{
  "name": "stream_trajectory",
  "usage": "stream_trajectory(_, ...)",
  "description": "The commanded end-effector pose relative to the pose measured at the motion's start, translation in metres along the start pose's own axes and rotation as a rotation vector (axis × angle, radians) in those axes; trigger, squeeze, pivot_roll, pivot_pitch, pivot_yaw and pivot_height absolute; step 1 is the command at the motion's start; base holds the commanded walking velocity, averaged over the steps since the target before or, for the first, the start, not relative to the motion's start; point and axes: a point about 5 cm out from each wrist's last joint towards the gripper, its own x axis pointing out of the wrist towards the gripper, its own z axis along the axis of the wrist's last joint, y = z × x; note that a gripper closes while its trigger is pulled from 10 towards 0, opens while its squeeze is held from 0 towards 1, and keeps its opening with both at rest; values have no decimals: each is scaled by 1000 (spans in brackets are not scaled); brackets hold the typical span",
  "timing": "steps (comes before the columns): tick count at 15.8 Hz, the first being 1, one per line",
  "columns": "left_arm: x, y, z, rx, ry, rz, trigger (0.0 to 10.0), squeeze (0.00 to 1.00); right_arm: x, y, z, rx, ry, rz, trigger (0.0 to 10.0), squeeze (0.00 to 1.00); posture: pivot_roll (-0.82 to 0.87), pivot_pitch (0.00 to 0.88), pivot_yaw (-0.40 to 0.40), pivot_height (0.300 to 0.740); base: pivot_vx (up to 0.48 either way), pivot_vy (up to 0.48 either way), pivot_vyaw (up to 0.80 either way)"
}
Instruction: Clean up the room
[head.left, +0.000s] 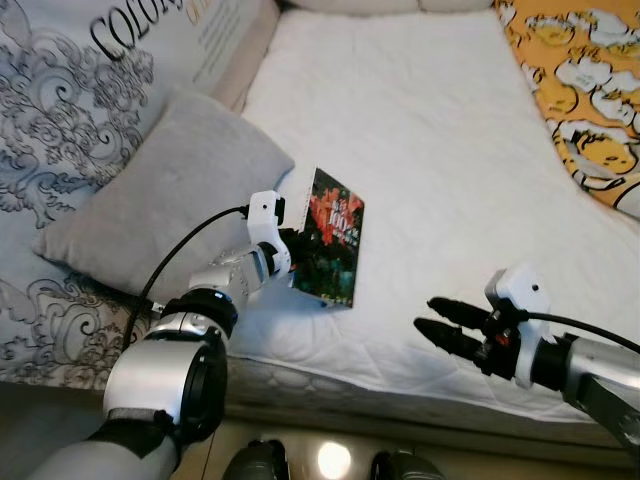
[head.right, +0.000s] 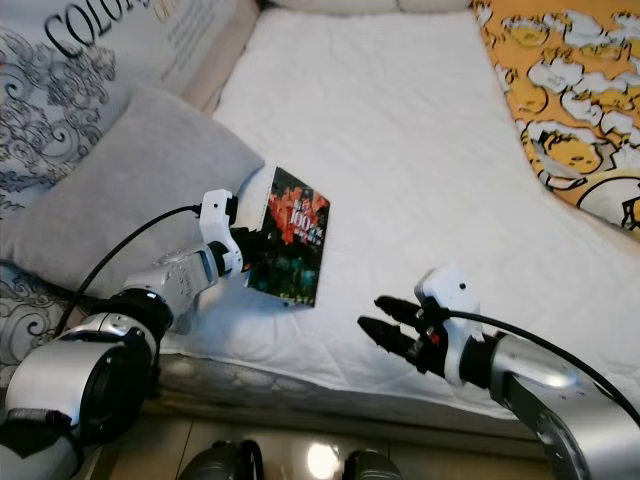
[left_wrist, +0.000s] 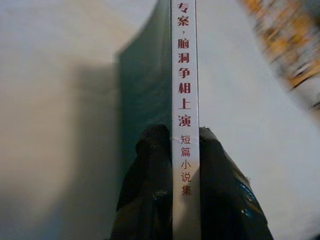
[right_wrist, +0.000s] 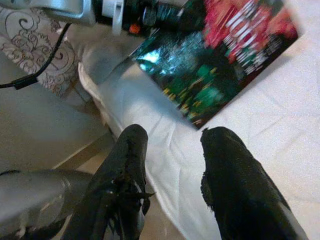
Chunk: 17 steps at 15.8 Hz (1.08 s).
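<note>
A book (head.left: 331, 237) with a dark cover of red and green sits tilted just above the white bed (head.left: 420, 150), near its front left corner. My left gripper (head.left: 290, 245) is shut on the book's left edge; in the left wrist view its fingers (left_wrist: 147, 185) pinch the white spine (left_wrist: 185, 100) printed with red characters. My right gripper (head.left: 440, 320) hovers open over the bed's front edge, to the right of the book, with nothing between its fingers (right_wrist: 125, 165). The same book (right_wrist: 220, 55) lies ahead of it in the right wrist view.
A grey pillow (head.left: 160, 195) lies left of the book, against a patterned grey-white cover (head.left: 60, 110). An orange cartoon-print quilt (head.left: 585, 90) covers the bed's far right side. The mattress edge (head.left: 400, 395) and a strip of floor run below.
</note>
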Motion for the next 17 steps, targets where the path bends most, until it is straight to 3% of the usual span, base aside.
stream_trajectory(1,4,-11,12,-98,-62,-74,10000,0,-6,2,2,10,-2,2,10000,0,-253,232,67,740,0,0,0)
stream_trajectory(2,6,-17,18,-209,-104,-128,10000,0,-8,3,2,16,4,1,10000,0,-253,237,69,740,0,0,0)
stream_trajectory(3,6,-18,16,-212,-92,-124,10000,0,-8,5,1,21,8,3,10000,0,-252,237,70,740,0,0,0)
stream_trajectory(6,2,2,-10,20,54,53,10000,0,-5,11,2,25,15,18,10000,0,-262,239,82,740,0,0,0)
stream_trajectory(11,-5,17,-15,220,114,176,10000,0,-6,13,0,-6,37,-16,10000,0,-258,249,85,740,0,0,0)
stream_trajectory(12,-8,22,-13,262,118,215,10000,149,-5,16,-2,0,43,-7,10000,0,-252,245,83,740,0,0,0)
stream_trajectory(13,-11,26,-11,287,119,239,10000,1000,-4,17,-3,0,44,-5,10000,0,-247,242,81,740,0,0,0)
stream_trajectory(17,-18,36,-5,354,120,283,10000,1000,7,13,-1,-3,26,4,10000,0,-221,220,73,740,0,0,0)
